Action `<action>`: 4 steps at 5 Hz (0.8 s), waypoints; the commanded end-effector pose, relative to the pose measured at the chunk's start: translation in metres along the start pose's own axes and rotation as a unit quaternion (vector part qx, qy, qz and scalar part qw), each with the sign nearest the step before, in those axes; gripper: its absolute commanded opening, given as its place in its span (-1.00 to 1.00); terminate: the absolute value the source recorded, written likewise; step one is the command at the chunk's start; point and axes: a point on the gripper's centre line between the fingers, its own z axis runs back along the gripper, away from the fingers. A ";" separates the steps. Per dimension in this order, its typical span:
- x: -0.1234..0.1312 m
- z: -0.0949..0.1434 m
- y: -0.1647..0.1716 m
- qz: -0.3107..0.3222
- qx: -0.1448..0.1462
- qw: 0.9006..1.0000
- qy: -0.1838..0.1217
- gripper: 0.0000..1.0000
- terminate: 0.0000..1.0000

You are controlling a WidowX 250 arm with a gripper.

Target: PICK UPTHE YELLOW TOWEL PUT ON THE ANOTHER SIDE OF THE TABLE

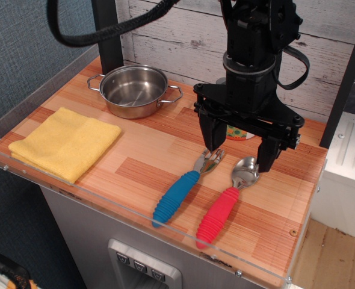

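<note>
The yellow towel point(66, 142) lies folded flat on the left front part of the wooden table point(147, 153), its layered edges toward the front. My black gripper point(239, 154) hangs over the right part of the table, far to the right of the towel. Its two fingers are spread wide and hold nothing. The fingertip on the left in the picture is above the head of the blue-handled fork, the one on the right above the spoon's bowl.
A steel pot point(133, 90) with two handles stands at the back, behind the towel. A blue-handled fork point(176, 196) and a red-handled spoon point(218, 215) lie under the gripper. A small colourful object point(240, 133) is partly hidden behind the gripper. A clear acrylic rim point(123, 208) edges the table.
</note>
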 end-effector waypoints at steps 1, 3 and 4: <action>0.000 0.000 0.000 0.000 0.000 1.000 0.000 1.00 -1.00; -0.006 -0.006 0.039 0.038 0.008 0.999 0.018 1.00 -1.00; -0.014 -0.012 0.070 0.052 0.035 0.997 0.038 1.00 -1.00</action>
